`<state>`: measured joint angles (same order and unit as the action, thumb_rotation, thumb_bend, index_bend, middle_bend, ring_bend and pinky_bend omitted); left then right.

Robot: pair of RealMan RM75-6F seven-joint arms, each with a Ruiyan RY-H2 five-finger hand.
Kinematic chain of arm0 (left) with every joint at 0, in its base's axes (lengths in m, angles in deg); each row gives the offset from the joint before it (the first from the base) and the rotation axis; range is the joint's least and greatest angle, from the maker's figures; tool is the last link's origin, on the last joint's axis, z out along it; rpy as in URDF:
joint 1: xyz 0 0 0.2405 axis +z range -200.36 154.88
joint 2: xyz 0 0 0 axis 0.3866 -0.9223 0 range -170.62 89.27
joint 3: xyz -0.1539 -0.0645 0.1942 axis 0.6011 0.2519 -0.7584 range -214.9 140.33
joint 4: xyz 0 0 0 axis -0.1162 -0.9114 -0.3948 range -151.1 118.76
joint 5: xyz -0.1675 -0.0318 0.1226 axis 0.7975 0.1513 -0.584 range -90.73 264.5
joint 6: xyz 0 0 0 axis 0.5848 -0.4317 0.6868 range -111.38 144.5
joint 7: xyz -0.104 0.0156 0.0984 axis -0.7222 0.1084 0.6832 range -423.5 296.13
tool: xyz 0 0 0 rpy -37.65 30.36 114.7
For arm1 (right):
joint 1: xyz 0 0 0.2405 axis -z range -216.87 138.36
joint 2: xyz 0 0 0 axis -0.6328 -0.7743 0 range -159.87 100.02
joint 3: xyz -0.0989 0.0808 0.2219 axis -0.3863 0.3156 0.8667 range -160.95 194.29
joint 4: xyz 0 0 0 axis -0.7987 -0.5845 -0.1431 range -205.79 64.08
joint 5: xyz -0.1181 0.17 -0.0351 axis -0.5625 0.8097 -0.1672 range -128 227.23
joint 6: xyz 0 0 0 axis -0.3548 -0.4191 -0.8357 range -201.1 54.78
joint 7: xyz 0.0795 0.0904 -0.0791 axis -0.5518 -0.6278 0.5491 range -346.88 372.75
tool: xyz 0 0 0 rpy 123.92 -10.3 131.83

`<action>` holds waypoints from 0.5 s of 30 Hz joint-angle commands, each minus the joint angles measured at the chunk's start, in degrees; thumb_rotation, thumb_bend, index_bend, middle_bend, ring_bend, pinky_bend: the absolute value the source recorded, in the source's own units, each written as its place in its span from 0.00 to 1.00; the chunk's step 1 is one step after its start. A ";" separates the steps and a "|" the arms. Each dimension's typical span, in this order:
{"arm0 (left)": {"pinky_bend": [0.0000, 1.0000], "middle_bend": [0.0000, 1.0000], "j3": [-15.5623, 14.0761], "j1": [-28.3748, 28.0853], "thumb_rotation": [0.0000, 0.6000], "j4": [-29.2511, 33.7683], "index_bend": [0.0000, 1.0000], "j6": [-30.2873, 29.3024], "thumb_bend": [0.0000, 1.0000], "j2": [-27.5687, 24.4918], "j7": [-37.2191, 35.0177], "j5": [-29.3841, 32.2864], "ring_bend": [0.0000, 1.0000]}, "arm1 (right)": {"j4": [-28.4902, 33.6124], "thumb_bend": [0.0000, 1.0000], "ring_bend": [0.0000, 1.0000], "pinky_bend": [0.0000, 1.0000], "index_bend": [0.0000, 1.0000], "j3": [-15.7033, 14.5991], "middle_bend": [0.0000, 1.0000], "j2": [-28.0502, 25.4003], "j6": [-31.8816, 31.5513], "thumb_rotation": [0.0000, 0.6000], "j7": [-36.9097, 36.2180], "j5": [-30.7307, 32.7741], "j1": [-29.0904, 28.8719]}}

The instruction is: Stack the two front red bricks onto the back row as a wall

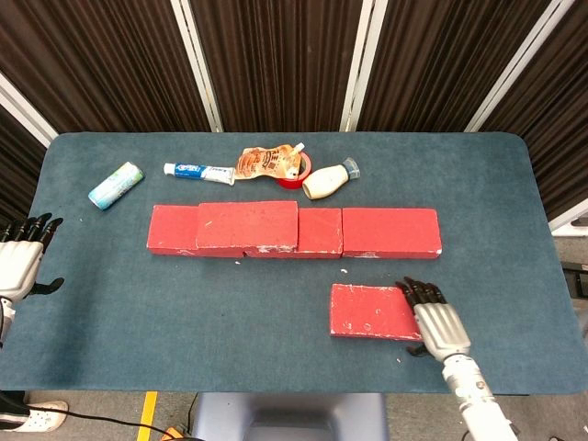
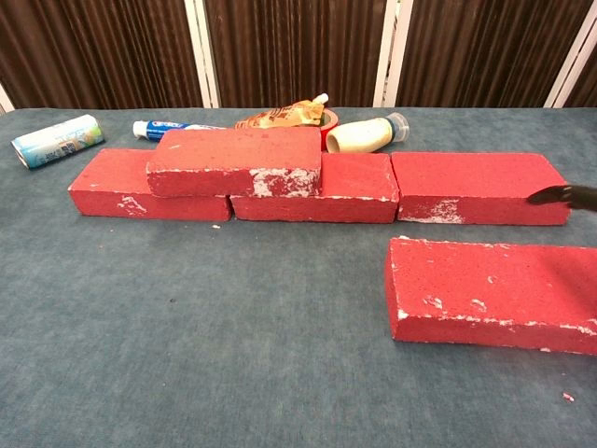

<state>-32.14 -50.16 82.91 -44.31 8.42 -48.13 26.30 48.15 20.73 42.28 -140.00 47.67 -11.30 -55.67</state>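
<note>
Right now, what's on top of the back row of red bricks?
One red brick lies on the back row, bridging its left and middle bricks. The seam beneath it is covered.

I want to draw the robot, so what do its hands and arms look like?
Each hand has a silver-grey, ridged back and black fingers, like a metal glove. The right hand sits on a slim silver forearm with dark rings at the wrist. The left hand looks the same, white-grey with black fingers, but its arm is cut off by the picture edge. No markings show on either.

Lab: blue-clothed test table [image 1: 276, 303] before dark slatted panels [image 1: 276, 55].
</note>
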 commanded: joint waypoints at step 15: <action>0.02 0.00 0.71 0.23 1.00 2.45 0.00 -0.48 0.22 1.64 2.69 4.21 0.00 | -1.08 0.00 0.00 0.00 0.11 3.89 0.11 9.19 -3.96 1.00 14.42 17.63 -10.44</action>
<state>-31.38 -49.95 85.22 -44.87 10.07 -45.68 30.26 47.34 24.10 51.51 -144.35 61.42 4.63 -65.07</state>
